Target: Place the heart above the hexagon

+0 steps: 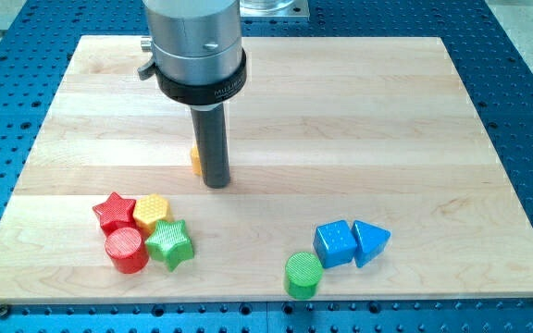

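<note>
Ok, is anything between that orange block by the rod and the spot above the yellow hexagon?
Nothing visible: the orange block sits right beside my tip, on the view's left, and only bare board separates it from the yellow hexagon.

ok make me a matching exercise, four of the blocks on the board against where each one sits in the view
Column one:
1. red star
2. green cylinder
3. blue triangle
4. orange block

Column two:
A. at the bottom edge, left of the blue cube
B. mostly hidden behind my tip
C. rightmost block on the board
D. top left of the left cluster, above the red cylinder

Pairs: 1-D, 2-A, 3-C, 4-B
</note>
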Tool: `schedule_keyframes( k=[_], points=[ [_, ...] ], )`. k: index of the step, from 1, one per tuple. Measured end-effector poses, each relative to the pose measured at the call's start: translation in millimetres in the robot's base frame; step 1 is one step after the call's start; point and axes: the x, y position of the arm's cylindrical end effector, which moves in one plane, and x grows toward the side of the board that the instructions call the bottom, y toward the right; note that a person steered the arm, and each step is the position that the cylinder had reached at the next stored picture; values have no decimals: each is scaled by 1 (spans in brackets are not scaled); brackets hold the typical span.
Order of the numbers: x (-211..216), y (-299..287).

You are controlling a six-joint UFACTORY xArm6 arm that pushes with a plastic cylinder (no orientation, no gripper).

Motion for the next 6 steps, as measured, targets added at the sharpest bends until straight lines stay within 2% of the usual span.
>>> schedule_keyframes(
  k=[1,2,4,5,6],
  points=[
    [-34,43],
    [-42,35],
    [-36,-55],
    [-29,-55],
    [-38,5]
  ],
)
